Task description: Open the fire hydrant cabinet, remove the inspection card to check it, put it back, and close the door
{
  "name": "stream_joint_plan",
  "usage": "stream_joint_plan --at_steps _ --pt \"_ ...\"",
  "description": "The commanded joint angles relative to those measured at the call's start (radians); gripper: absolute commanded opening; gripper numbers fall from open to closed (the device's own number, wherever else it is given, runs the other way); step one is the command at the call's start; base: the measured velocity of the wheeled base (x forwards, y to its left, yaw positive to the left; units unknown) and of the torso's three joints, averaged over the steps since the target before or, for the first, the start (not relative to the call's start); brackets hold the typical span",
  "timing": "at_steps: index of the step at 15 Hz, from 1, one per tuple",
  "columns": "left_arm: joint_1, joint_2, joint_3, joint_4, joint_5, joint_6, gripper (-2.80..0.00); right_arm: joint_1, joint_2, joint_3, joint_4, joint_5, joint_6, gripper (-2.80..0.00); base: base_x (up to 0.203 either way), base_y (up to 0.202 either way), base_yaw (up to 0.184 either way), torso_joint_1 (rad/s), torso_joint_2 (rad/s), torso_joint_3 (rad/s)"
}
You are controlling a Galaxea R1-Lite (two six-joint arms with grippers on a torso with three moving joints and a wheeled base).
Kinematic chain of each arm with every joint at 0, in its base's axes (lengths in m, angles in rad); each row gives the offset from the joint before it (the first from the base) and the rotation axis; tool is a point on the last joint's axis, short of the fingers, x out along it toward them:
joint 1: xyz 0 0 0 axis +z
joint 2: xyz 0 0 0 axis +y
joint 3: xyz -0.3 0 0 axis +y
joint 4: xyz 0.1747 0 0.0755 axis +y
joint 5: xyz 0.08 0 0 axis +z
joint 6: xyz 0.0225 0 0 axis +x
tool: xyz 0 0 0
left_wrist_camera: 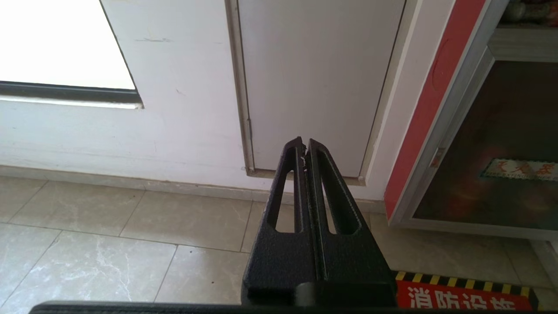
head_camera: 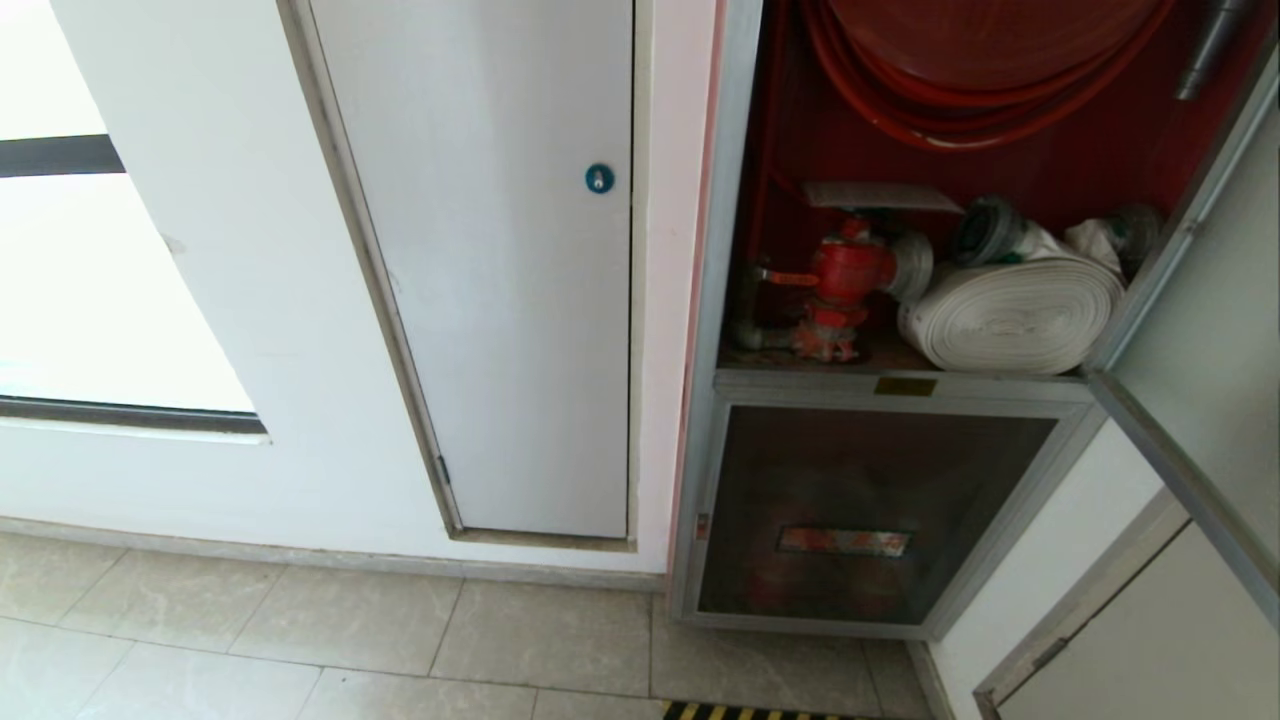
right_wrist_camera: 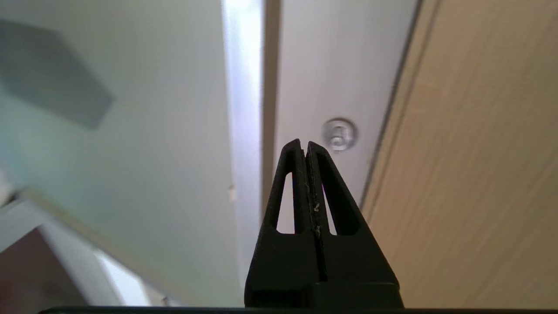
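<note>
Inside, inspection card (head_camera: 880, 196) apparently flat, long axis sideways, right gripper (right_wrist_camera: 305, 144) closed, empty

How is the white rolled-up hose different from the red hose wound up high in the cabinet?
The white rolled hose is flat fabric wound into a tight coil lying on the cabinet floor; the red hose is round tubing looped on a big reel higher up. The white one sits beside the red valve; the red one hangs above it. Both are coiled inside the red-lined fire hydrant cabinet.

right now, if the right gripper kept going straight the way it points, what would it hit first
Probably the pale panel with the round lock, just beside the lock; the shut right gripper aims there, though depth is unclear.
</note>
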Motion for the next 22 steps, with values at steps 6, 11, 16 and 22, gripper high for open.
stream_joint_plan --at_steps 6,11,16,22 --pt "0.000 0.000 0.018 0.000 0.000 0.000 -2.80 -0.126 0.145 -0.074 -0.036 0.002 0.026 -2.80 0.000 0.000 0.000 0.000 0.00 0.000" --pt "0.000 0.000 0.018 0.000 0.000 0.000 -2.80 -0.126 0.157 -0.096 -0.038 0.010 0.028 -2.80 0.000 0.000 0.000 0.000 0.00 0.000" --pt "0.000 0.000 0.018 -0.001 0.000 0.000 -2.80 -0.128 0.146 -0.097 -0.034 0.007 0.028 -2.80 0.000 0.000 0.000 0.000 0.00 0.000" --pt "0.000 0.000 0.018 -0.001 0.000 -0.001 -2.80 -0.250 0.199 -0.156 -0.043 0.094 0.029 -2.80 0.000 0.000 0.000 0.000 0.00 0.000"
